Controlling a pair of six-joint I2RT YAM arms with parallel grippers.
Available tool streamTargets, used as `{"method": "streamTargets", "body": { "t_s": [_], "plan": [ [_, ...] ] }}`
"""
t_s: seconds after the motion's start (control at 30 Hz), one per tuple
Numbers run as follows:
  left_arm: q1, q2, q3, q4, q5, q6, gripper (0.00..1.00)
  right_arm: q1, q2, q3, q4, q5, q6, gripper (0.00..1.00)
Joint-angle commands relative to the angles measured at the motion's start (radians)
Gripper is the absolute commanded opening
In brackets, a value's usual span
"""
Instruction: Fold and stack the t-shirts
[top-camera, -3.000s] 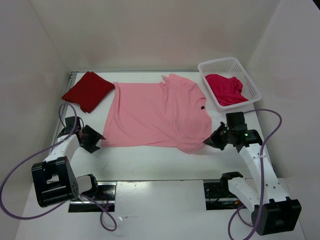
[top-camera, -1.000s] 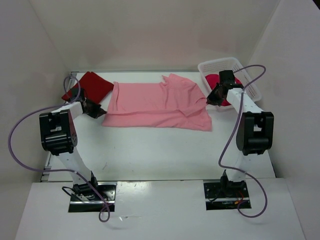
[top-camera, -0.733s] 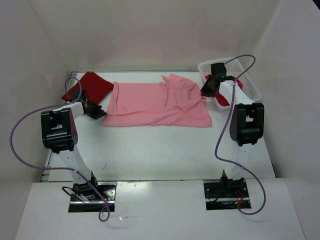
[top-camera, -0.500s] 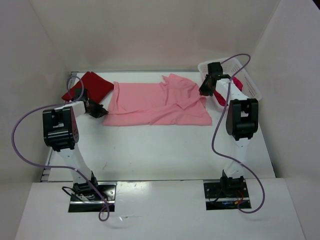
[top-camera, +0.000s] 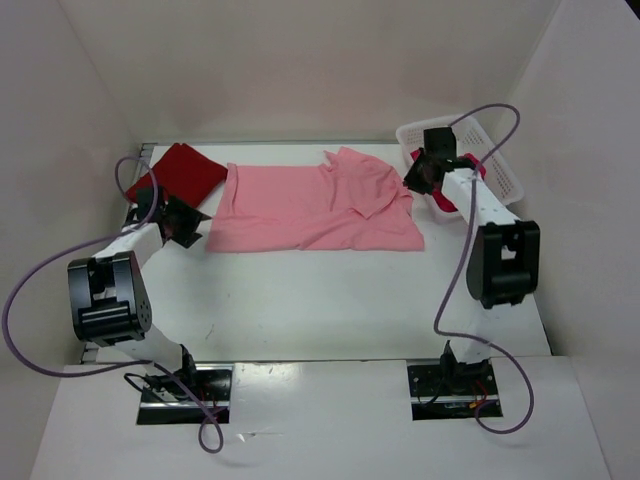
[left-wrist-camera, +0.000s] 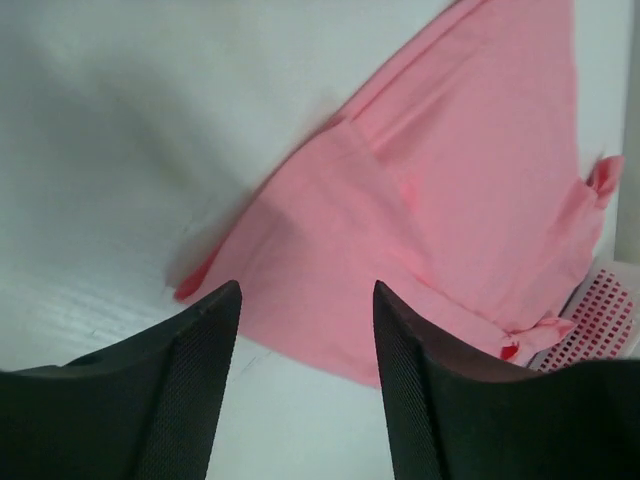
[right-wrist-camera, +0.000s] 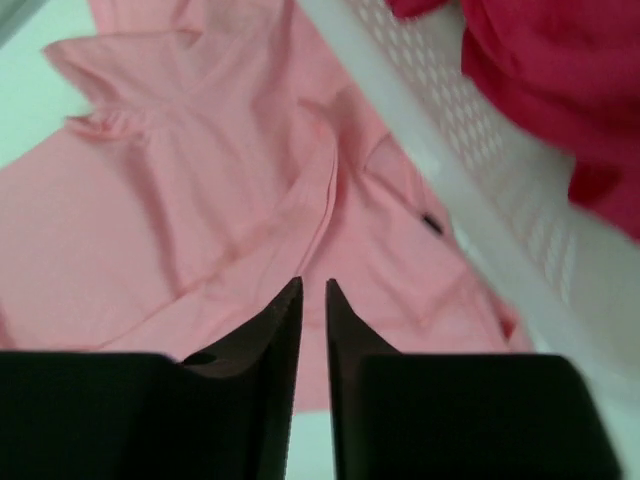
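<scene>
The light pink t-shirt (top-camera: 315, 208) lies folded in half across the back of the table; it also shows in the left wrist view (left-wrist-camera: 450, 180) and the right wrist view (right-wrist-camera: 200, 200). My left gripper (top-camera: 186, 224) (left-wrist-camera: 305, 290) is open and empty at the shirt's left corner. My right gripper (top-camera: 418, 178) (right-wrist-camera: 313, 283) is slightly open with nothing in it, above the shirt's right edge beside the basket. The dark red t-shirt (top-camera: 180, 170) lies folded at the back left. The magenta-crimson t-shirt (right-wrist-camera: 560, 70) lies in the basket, mostly hidden by my right arm in the top view.
The white lattice basket (top-camera: 470, 130) (right-wrist-camera: 450, 190) stands at the back right, close to my right gripper. White walls enclose the table at the back and both sides. Purple cables loop beside both arms.
Since three seconds ago the pink shirt's near half has been folded back over its far half. Both grippers are off the cloth, and the left arm has drawn back slightly toward the near side.
</scene>
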Motion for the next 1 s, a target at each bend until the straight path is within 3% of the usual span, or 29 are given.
{"method": "streamTargets", "body": {
  "t_s": [0.0, 0.07, 0.2, 0.23, 0.27, 0.37, 0.5, 0.7, 0.8, 0.83, 0.93, 0.97],
  "plan": [
    [0.006, -0.007, -0.106, 0.034, 0.032, 0.002, 0.60, 0.010, -0.204, -0.173, 0.077, 0.010, 0.012, 0.16],
    [0.006, 0.003, -0.140, 0.046, 0.032, -0.008, 0.51, 0.010, -0.259, -0.312, 0.100, 0.010, 0.032, 0.01],
    [0.006, 0.032, -0.139, 0.046, 0.041, -0.008, 0.45, -0.004, -0.344, -0.500, 0.124, -0.033, 0.075, 0.02],
    [0.006, 0.045, -0.139, 0.055, 0.041, -0.008, 0.47, -0.004, -0.344, -0.523, 0.124, -0.033, 0.089, 0.07],
    [0.006, 0.058, -0.139, 0.055, 0.032, -0.008, 0.47, -0.018, -0.353, -0.566, 0.124, -0.033, 0.104, 0.21],
    [0.017, 0.091, -0.139, 0.066, 0.032, -0.008, 0.47, -0.045, -0.362, -0.652, 0.170, -0.065, 0.144, 0.40],
    [0.017, 0.125, -0.129, 0.089, 0.032, -0.008, 0.44, -0.058, -0.323, -0.687, 0.206, -0.044, 0.196, 0.46],
    [0.017, 0.144, -0.119, 0.109, 0.012, -0.008, 0.27, -0.058, -0.252, -0.698, 0.295, 0.024, 0.262, 0.48],
    [0.017, 0.169, -0.097, 0.118, 0.012, -0.008, 0.17, -0.058, -0.218, -0.689, 0.301, 0.044, 0.310, 0.41],
    [0.017, 0.169, -0.097, 0.104, 0.012, 0.005, 0.14, -0.058, -0.218, -0.689, 0.301, 0.044, 0.310, 0.30],
    [0.017, 0.181, -0.085, 0.078, -0.002, 0.014, 0.04, -0.058, -0.229, -0.698, 0.301, 0.054, 0.323, 0.08],
    [0.017, 0.166, -0.085, 0.065, -0.012, 0.023, 0.03, -0.058, -0.239, -0.698, 0.301, 0.055, 0.334, 0.05]
  ]
}}
